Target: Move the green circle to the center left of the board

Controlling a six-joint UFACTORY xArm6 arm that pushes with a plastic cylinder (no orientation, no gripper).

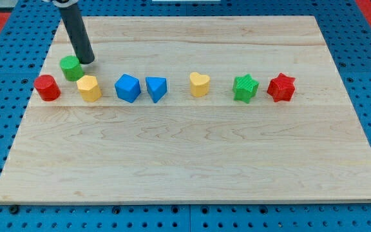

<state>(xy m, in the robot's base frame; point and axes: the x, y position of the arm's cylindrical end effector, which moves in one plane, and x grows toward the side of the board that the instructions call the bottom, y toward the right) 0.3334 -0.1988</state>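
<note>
The green circle point(71, 67) is a short green cylinder at the left of the wooden board point(192, 161), a little above the row of blocks. My tip point(87, 61) is the lower end of a dark rod that comes down from the view's top left. It stands just right of and slightly above the green circle, touching it or nearly so. A red cylinder point(46, 87) lies below-left of the green circle and a yellow block point(89, 88) lies below-right of it.
A row of blocks runs across the board's middle: a blue cube point(127, 88), a blue triangle point(156, 89), a yellow heart point(199, 84), a green star point(245, 88), a red star point(281, 87). A blue pegboard point(366, 58) surrounds the board.
</note>
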